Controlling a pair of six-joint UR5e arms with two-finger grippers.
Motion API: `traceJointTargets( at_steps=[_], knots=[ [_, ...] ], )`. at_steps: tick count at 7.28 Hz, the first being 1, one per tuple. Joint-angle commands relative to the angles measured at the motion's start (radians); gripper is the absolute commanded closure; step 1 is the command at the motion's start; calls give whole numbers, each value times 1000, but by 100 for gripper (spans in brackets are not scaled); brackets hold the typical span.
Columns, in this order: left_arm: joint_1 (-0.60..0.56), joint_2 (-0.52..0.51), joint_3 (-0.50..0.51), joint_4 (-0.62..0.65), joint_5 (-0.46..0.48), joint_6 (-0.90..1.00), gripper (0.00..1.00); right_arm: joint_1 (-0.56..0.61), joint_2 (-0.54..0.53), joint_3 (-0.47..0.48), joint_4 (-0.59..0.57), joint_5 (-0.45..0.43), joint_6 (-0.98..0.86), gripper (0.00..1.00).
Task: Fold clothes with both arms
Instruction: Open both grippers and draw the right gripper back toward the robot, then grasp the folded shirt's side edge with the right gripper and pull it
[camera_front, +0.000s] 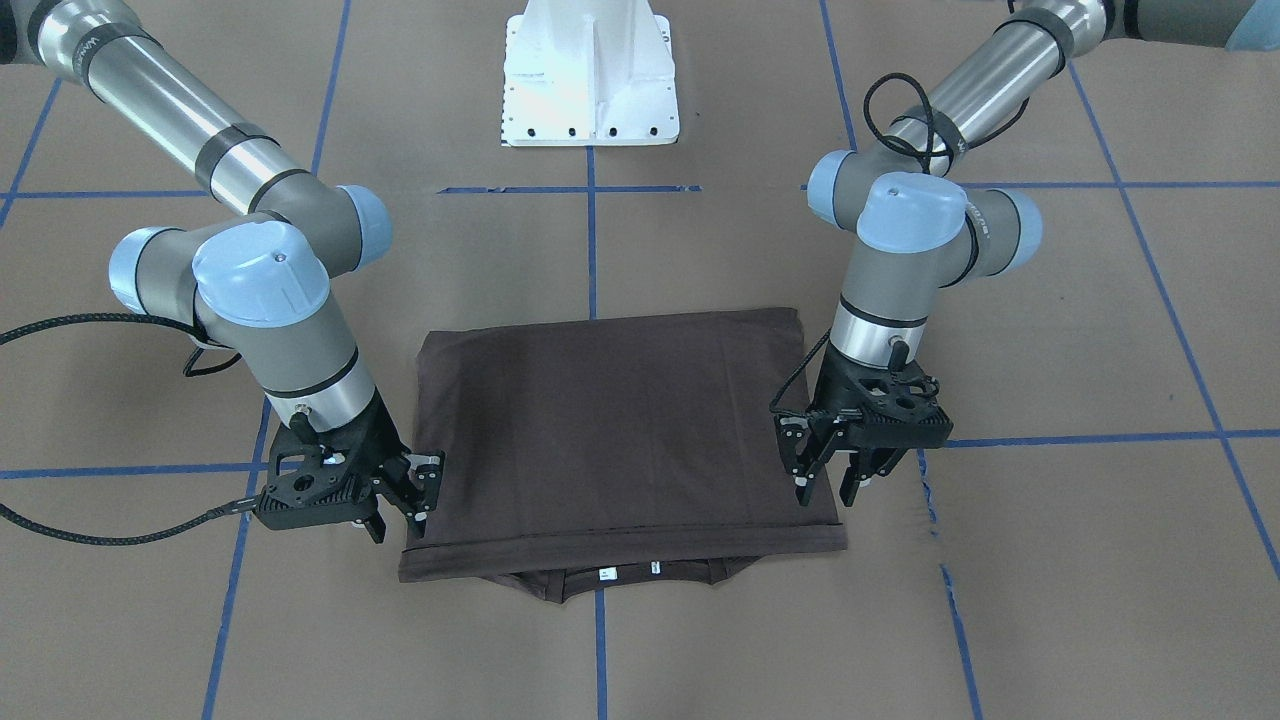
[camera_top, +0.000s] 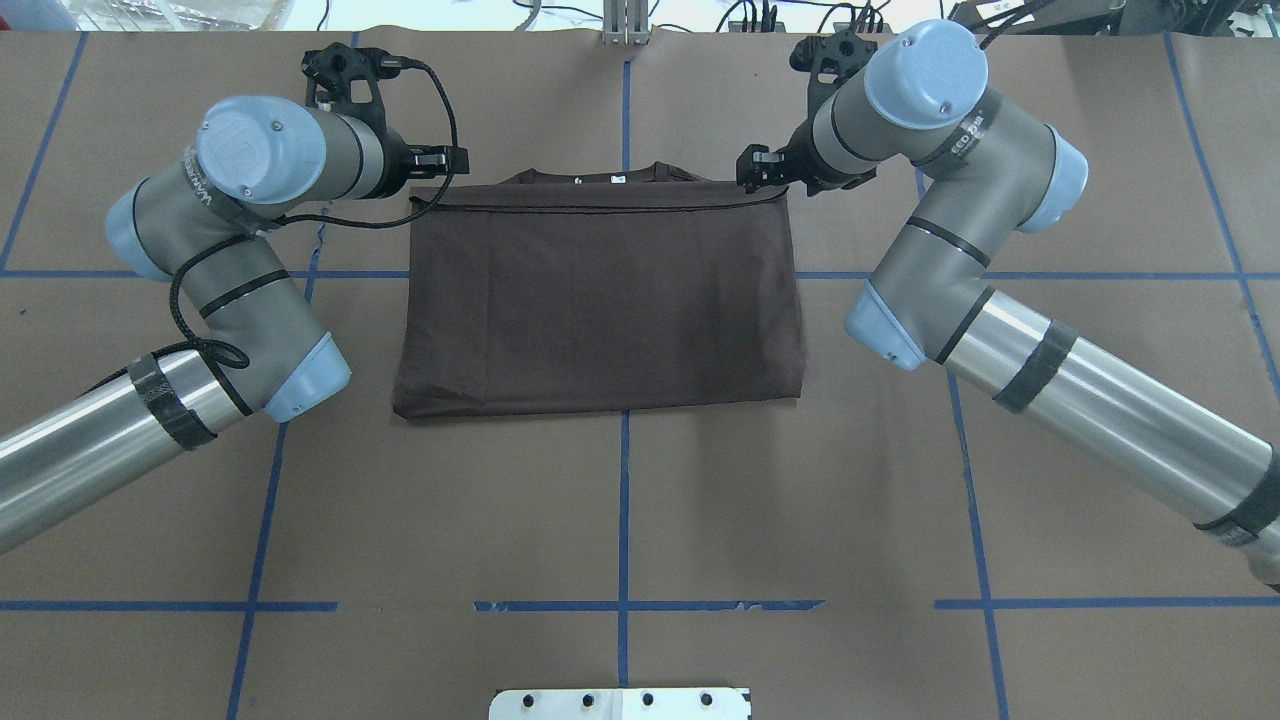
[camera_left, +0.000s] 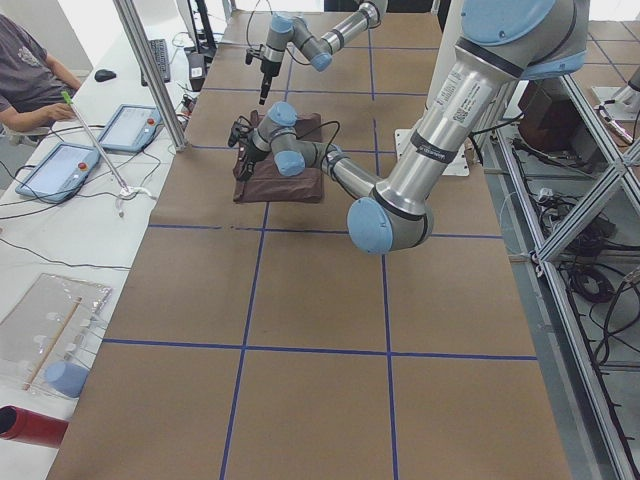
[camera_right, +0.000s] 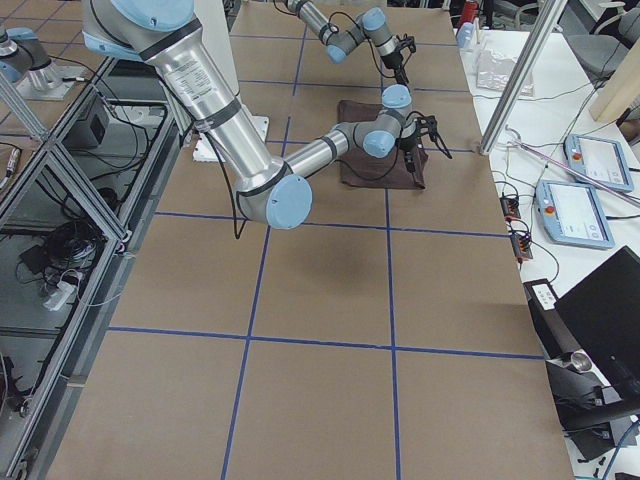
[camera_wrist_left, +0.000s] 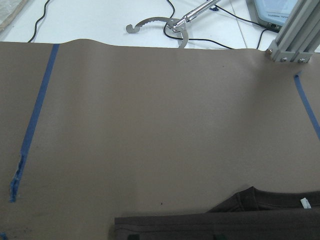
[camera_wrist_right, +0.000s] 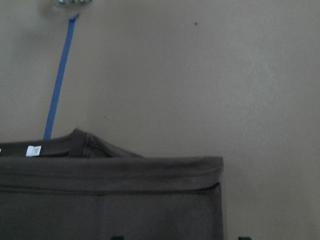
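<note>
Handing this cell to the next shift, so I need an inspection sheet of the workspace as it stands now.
Surface: brown paper with blue tape grid, flat.
Job's things: T-shirt folded into a rectangle, collar peeking out on the operators' side.
Clutter: nothing seen.
End effectors: left end effector and right end effector open, at the shirt's collar-side corners.
Cables: black cable trails from the right wrist.
Surroundings: white base; person at side table with tablets.

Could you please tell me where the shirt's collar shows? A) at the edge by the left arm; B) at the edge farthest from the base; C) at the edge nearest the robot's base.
B: the collar peeks out under the folded edge of the shirt on the side away from the white base.
</note>
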Motion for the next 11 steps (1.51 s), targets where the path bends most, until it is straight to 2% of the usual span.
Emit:
traceJointTargets(
  at_steps=[1,2,3,5,8,10,11],
  knots=[
    [-2,33,-12,-84,-71,-17,0,-89,-204,228,-34,37,137,0],
    [-2,32,-18,-80,-72,-43,0,-135,-308,351,-40,34,199,0],
    [-2,33,-29,-77,-72,-45,0,-176,-327,366,-40,28,240,2],
    [-2,41,-32,-75,-73,-45,0,-207,-305,320,-40,5,247,8],
    [-2,47,-32,-80,-73,-43,0,-204,-225,216,-42,-67,248,11],
    [-2,59,-32,-86,-73,-39,0,-206,-219,216,-42,-66,248,38],
    [0,61,-32,-86,-72,-37,0,-206,-219,216,-39,-61,247,66]
  ],
)
